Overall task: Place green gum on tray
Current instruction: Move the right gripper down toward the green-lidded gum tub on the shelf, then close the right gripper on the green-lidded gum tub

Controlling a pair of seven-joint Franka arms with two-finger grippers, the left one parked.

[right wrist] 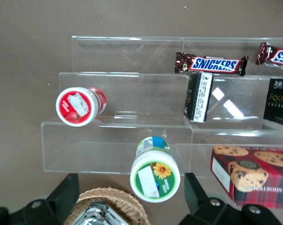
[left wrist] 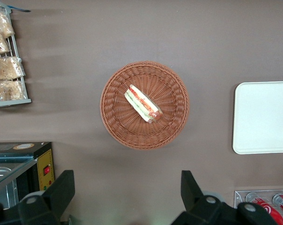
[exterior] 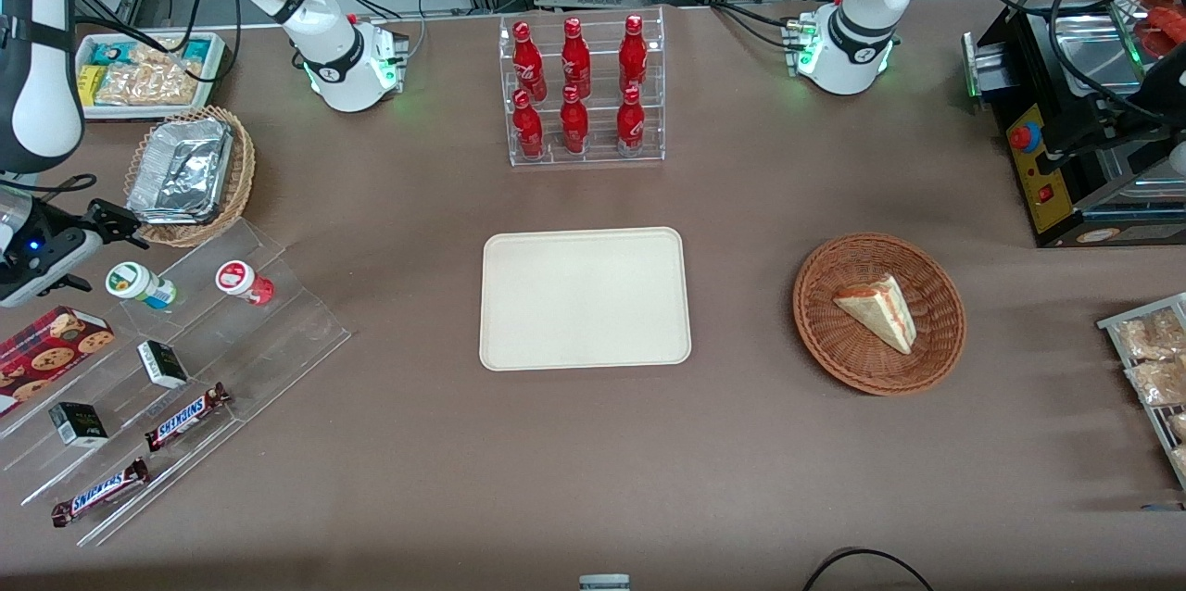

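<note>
Hand [right wrist: 132,199] of the working arm hangs released well above the green gum [right wrist: 154,172], its two fingers [right wrist: 62,197] spread wide and touching nothing. In the front view the hand [exterior: 109,228] sits at the working arm's end of the desk [exterior: 593,443], over the top step of the clear stepped stand [exterior: 176,359].

Layout, largest item first:
- The desk carries everything.
- The tray [exterior: 585,297] lies flat at mid-desk, well apart from the stand, with nothing on it.
- The stand holds a cookie box [right wrist: 254,176], two chocolate bars [right wrist: 212,63] and small black boxes [right wrist: 198,96] on its steps.
- The green gum [exterior: 139,283] stands upright on the top step. A like bottle with a red lid [right wrist: 78,106] stands near it on the middle step, not touching.

Handling, as a judgement: the bottle is probably light and rigid, and its smooth plastic wall may slip. Grip the round body just under the lid, jaws square across its width. Its small base may let it tip if nudged off-centre.

Pose: the wrist points almost straight down, with the lid roughly centred below the fingers.
</note>
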